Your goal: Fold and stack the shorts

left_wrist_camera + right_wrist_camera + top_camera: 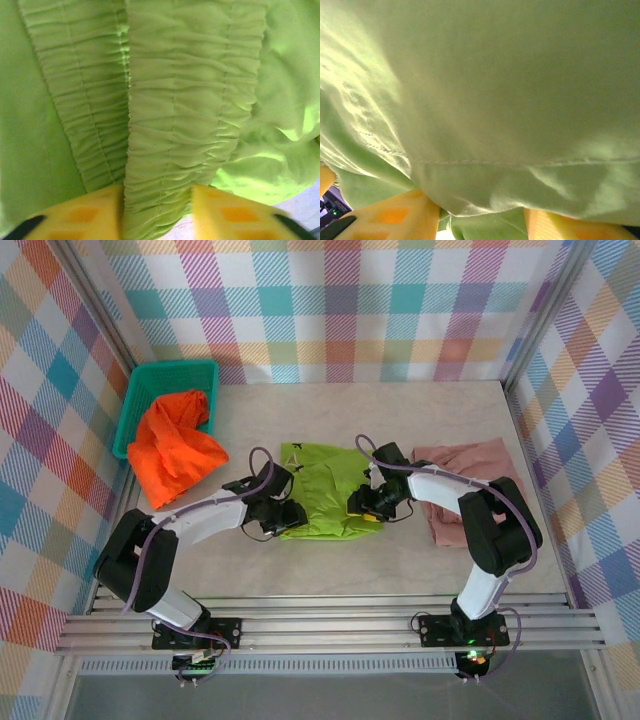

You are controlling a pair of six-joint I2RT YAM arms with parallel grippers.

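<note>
Lime green cloth shorts (pixel 325 490) span btwn arms, long axis finger-to-finger: left gripper (pixel 157 212) closing on elastic waistband (pixel 175 125), right gripper (pixel 482 220) open around hem (pixel 510 162) opp.

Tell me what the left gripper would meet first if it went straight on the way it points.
The lime green shorts: their gathered waistband lies between the yellow fingers of the left gripper, so it would likely push straight into that cloth.

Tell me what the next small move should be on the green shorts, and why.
Probably raise both grippers together slightly to start the fold: the lime green shorts have their waistband between the left gripper fingers, and their hem lies between the right gripper fingers.
</note>
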